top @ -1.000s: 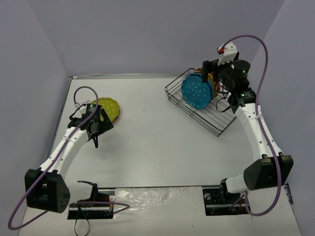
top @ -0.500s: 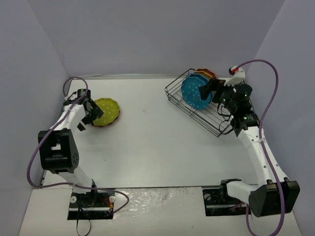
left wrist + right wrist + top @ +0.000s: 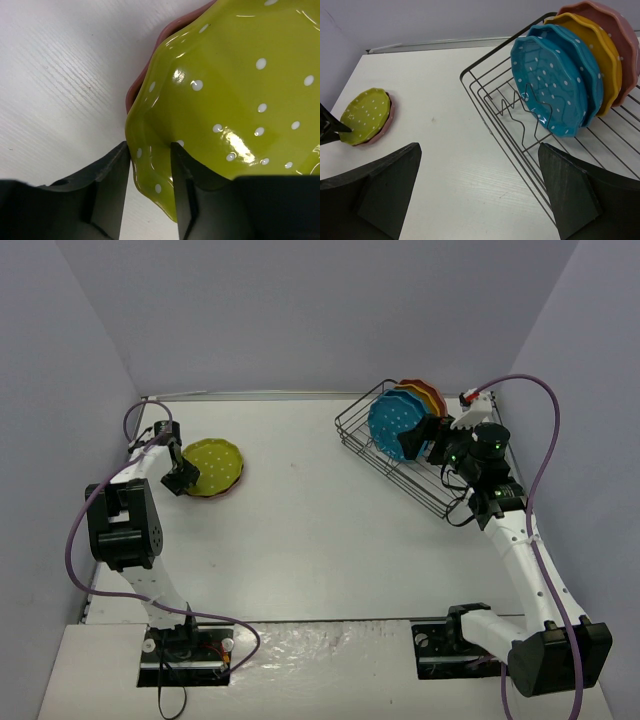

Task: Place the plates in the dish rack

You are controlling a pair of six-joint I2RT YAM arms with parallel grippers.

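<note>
Top view: left gripper (image 3: 178,478) sits at the left rim of the lime green plate (image 3: 216,466) on the table (image 3: 300,540). Right gripper (image 3: 420,437) hangs over the dish rack (image 3: 440,482).

Left wrist: fingers (image 3: 107,190) straddle the lime rim with a narrow gap; cannot tell whether they are clamped. Pink plate (image 3: 150,55) lies underneath, only its edge showing.

Right wrist: fingers (image 3: 385,185) are wide apart and empty. Standing upright in the rack are two teal plates (image 3: 547,90), an orange plate (image 3: 609,55) and a reddish plate (image 3: 620,32).
</note>
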